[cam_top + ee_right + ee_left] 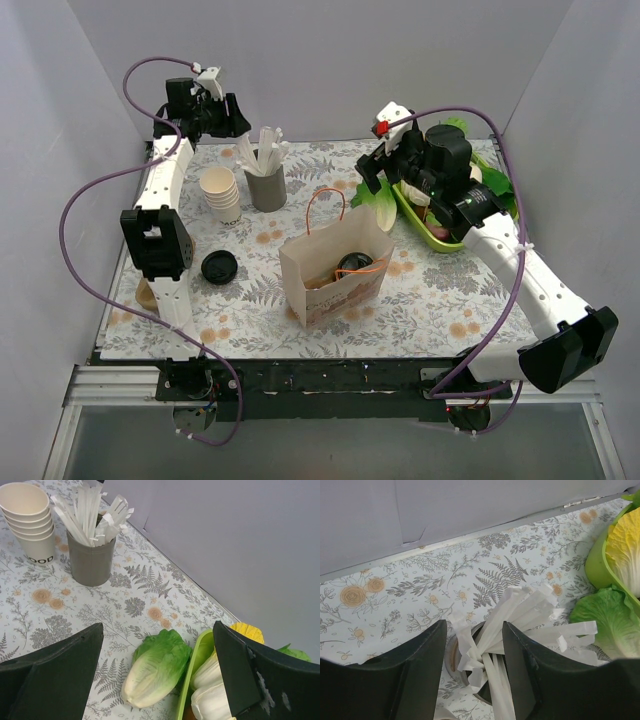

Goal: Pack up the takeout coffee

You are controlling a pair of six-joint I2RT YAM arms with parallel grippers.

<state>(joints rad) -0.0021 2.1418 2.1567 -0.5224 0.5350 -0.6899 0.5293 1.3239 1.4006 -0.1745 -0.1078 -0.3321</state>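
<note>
The takeout coffee [353,264] stands inside the open paper bag [320,290] at the table's middle; only its black lid shows, the cup is hidden by the bag. It is out of both wrist views. My left gripper [218,112] is half open, closing and empty at the far back left; in its wrist view the gripper [474,627] hangs over a grey holder of white paper sticks [520,615]. My right gripper [385,165] is open and empty at the back right; in its wrist view the gripper [157,630] hangs above a loose lettuce [157,667].
A stack of lidless cream cups [220,193] and the grey stick holder [267,185] stand at the back left. A loose black lid [218,266] lies left of the bag. A green tray [425,228] of vegetables sits at the back right, with the lettuce [372,197] beside it.
</note>
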